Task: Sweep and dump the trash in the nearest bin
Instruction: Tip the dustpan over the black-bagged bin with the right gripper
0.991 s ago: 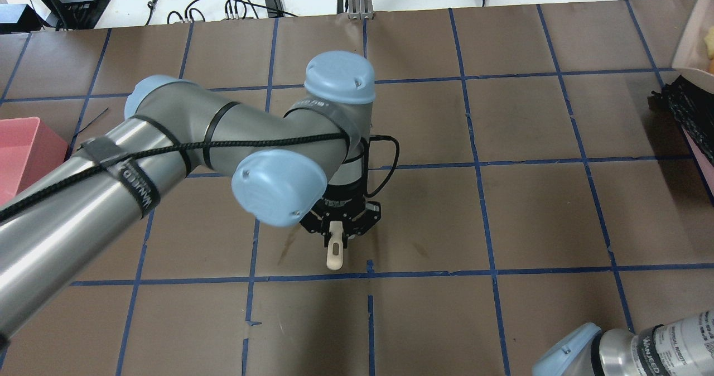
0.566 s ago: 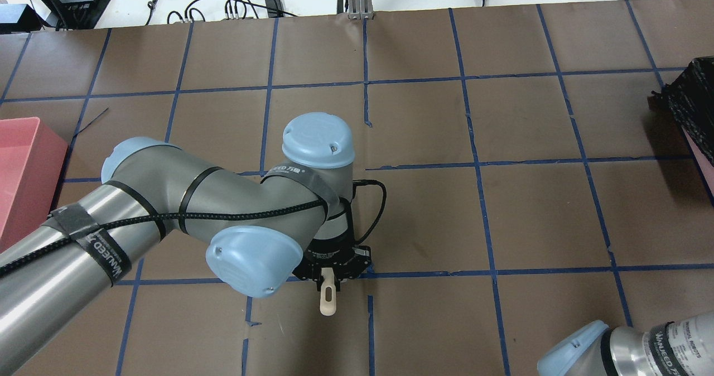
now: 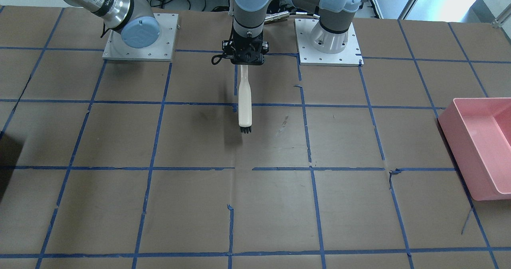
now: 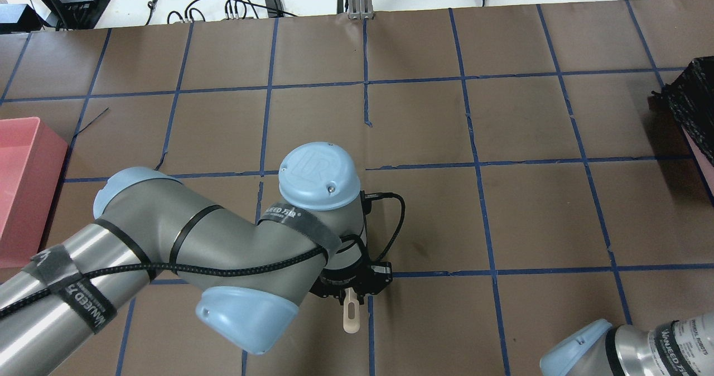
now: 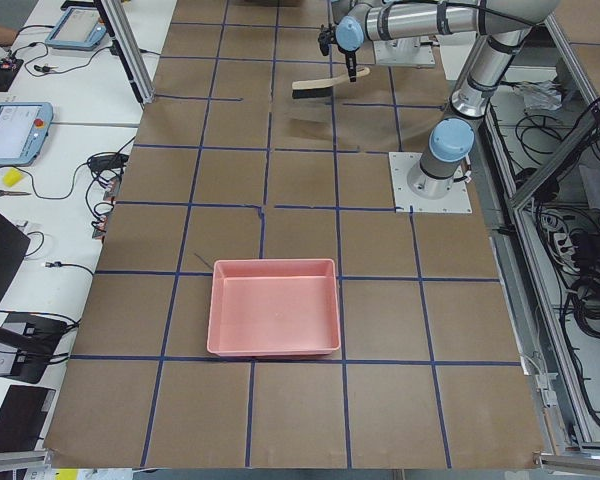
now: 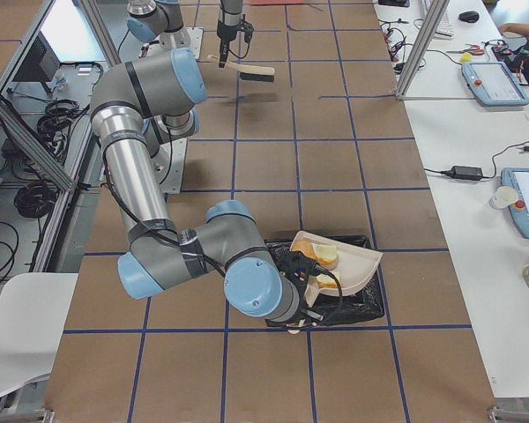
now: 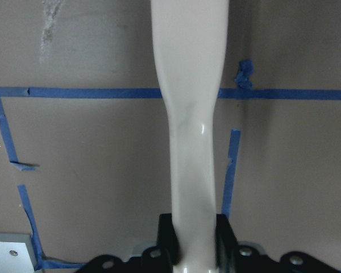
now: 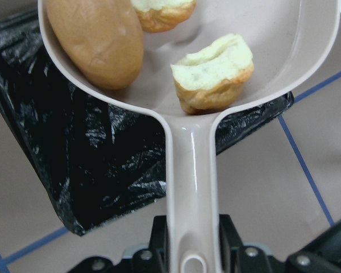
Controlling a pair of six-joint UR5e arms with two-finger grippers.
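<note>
My right gripper is shut on the handle of a beige dustpan. The pan holds the trash: a tan potato-shaped lump and two torn bread-like chunks, one at the top edge. The pan hangs over a black-lined bin, also in the exterior right view. My left gripper is shut on a cream-handled brush with black bristles, held above the table near the robot's base. It also shows in the overhead view.
A pink bin stands at the table's end on my left, also in the overhead view. The black-lined bin sits at the opposite end. The brown table has blue tape lines.
My left arm has drawn back toward the robot's base with the brush in it. The dustpan at the overhead view's top right corner has left that view.
</note>
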